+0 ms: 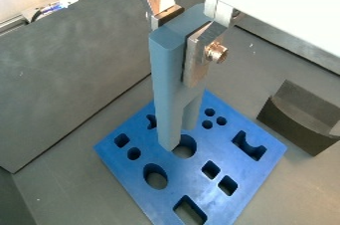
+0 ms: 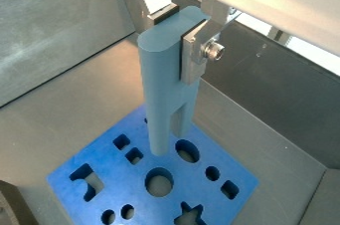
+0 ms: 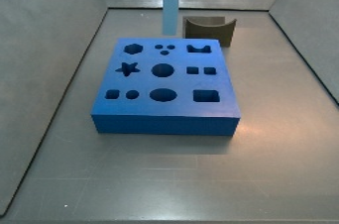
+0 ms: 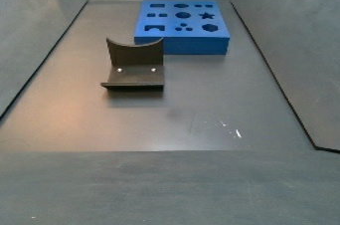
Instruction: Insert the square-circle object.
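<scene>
My gripper [image 1: 180,38] is shut on the top of a tall blue-grey bar [image 1: 173,90], flat on one side and rounded on the other; this is the square-circle object. It hangs upright, and both wrist views show it [image 2: 162,90]. Its lower end is over the blue board with shaped holes [image 1: 133,151], next to a round hole [image 2: 188,151]. I cannot tell whether it touches the board. In a side view only the bar [image 3: 171,0] shows, at the far edge of the board [image 3: 166,109]; the gripper is out of frame there.
The dark fixture [image 4: 133,68], a bracket with a curved top on a base plate, stands on the floor apart from the board [image 4: 200,38]. It also shows in a side view [image 3: 209,32] and a wrist view [image 1: 303,117]. Grey walls enclose the floor.
</scene>
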Robot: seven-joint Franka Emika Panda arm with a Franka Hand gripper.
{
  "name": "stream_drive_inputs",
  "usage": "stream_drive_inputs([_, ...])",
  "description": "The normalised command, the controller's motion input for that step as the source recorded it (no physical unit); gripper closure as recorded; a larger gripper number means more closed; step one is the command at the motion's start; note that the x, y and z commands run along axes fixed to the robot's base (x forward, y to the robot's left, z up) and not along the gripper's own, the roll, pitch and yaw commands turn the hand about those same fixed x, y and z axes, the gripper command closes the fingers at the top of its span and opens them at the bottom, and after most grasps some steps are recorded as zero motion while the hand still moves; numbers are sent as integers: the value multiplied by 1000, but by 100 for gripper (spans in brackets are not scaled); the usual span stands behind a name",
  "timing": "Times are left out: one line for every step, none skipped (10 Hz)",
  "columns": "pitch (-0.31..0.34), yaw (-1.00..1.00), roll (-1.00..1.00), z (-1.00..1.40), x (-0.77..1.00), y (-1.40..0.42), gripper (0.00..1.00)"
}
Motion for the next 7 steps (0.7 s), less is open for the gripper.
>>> stream_drive_inputs([9, 0, 0, 0, 0, 0, 100])
stream_drive_inputs([0, 0, 0, 0, 0, 23, 100])
stream_drive_inputs([1, 0, 0, 0, 80, 0, 100])
stream_drive_inputs([-121, -614, -50, -200, -117, -26, 100])
stream_drive_inputs([-154, -954, -134, -357, -46, -17, 100])
stream_drive_inputs([-94, -1000, -64, -169, -11, 0, 100])
stream_drive_inputs([-94, -989, -73, -186, -26, -3, 100])
